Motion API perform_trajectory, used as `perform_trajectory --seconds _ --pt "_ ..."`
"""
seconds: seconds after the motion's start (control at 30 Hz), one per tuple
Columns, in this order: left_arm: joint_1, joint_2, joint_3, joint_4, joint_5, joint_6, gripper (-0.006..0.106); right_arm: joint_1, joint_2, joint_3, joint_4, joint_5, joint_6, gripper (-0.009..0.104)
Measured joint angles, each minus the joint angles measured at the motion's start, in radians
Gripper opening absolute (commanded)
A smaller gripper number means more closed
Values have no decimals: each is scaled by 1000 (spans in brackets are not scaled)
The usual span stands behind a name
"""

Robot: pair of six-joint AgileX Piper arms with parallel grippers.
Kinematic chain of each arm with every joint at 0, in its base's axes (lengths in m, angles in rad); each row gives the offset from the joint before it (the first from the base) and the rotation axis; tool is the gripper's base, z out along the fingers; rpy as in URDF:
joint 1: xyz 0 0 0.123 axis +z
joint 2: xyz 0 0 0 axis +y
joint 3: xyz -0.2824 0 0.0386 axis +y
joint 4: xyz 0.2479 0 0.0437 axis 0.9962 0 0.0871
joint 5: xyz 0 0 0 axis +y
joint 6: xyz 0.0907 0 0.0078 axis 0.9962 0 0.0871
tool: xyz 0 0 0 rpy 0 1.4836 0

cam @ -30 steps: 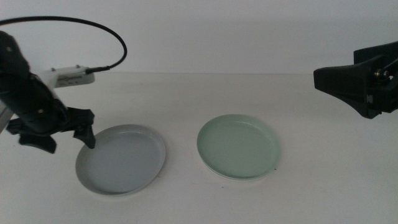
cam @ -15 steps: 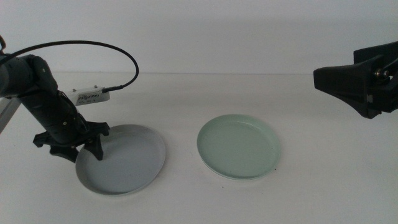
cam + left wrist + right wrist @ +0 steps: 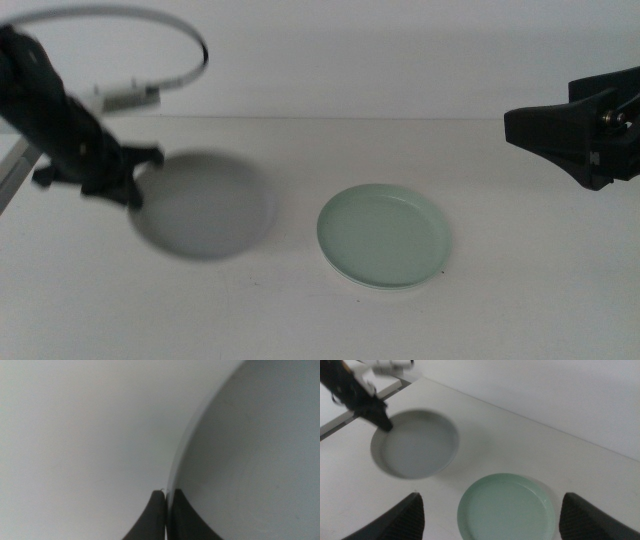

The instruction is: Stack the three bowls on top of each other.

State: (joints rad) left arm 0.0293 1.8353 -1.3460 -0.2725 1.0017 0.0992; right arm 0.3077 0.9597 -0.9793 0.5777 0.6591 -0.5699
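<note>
A shallow, round, light grey bowl with a low rim [image 3: 203, 203] is held in the air over the left of the smooth white desk [image 3: 300, 310], its outline smeared and soft in the middle view, its matte floor looking like plastic. The left gripper [image 3: 128, 186] reaches in from the left on a dark arm and meets that bowl at its left edge; the left wrist view shows what the wider shot cannot: its two dark, tapering jaws pressed nearly together, pinching the thin rim of the light grey bowl [image 3: 250, 460] between them, one jaw inside the curve and one outside. A pale mint green bowl of the same flat, plate-like shape [image 3: 384, 235] lies well apart to the right, near the middle of the desk, sharp-edged and faintly glossy, and a whitish sliver of rim shows beneath its near edge, though I cannot tell what it belongs to. The right gripper [image 3: 490, 520] hangs above the right side, clear of both bowls, its blunt black jaws spread wide; its wrist view looks down on the mint bowl [image 3: 506, 507] between them and the grey one [image 3: 415, 442] further off, with the left gripper [image 3: 381, 420] at its edge.
</note>
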Motion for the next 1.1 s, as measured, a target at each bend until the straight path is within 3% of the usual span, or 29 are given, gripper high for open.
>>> perform_trajectory --seconds 0.13,0.33,0.63,1.1 --pt "-73 -39 -132 -61 62 -14 -2 0 0 0 0 0 0 93" --pt "-242 77 -304 -79 109 -99 -2 0 0 0 0 0 0 93" --pt "-391 221 -447 -81 72 -180 -2 0 0 0 0 0 0 93" --pt "-440 322 -466 -88 63 -183 -2 0 0 0 0 0 0 93"
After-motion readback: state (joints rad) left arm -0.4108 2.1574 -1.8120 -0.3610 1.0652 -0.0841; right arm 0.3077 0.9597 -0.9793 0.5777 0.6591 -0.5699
